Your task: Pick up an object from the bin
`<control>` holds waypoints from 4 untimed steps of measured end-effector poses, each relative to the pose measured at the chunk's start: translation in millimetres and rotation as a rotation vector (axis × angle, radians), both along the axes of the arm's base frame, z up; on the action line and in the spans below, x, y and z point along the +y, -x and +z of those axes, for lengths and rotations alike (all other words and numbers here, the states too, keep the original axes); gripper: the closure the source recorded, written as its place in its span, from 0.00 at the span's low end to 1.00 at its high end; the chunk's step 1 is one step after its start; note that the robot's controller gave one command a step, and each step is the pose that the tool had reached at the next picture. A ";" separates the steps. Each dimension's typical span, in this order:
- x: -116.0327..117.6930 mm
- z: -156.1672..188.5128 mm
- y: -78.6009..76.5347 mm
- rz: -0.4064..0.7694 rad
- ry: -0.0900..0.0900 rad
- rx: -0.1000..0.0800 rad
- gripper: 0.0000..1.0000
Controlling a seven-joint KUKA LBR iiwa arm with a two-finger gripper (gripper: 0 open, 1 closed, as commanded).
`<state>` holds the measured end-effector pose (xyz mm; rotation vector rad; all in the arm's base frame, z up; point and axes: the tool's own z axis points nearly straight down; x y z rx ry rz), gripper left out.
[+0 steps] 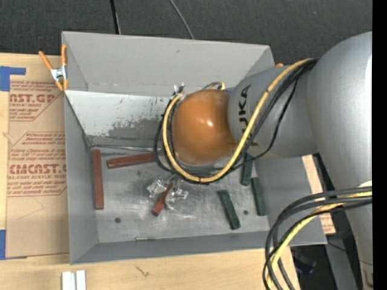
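Observation:
My gripper point(167, 192) reaches down to the bin floor near the middle, just below the orange cover. It is open, with its silvery fingertips point(156, 188) standing on either side of a short red-brown stick point(159, 208) that lies slanted on the floor. A longer red-brown stick point(132, 160) lies to the upper left of the gripper. A dark green stick point(228, 209) lies to its right.
Another red-brown stick point(97, 179) lies upright in the view along the left wall. Two more dark green sticks point(259, 196) point(245, 174) lie by the right wall, partly under the arm. The arm and its cables cover the bin's upper right.

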<state>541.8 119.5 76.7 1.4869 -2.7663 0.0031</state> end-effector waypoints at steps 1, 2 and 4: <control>1.0 12.7 1.4 0.001 -0.003 0.002 1.00; 1.6 28.0 0.9 0.001 -0.004 -0.001 1.00; 2.0 48.1 1.2 0.000 -0.004 0.000 1.00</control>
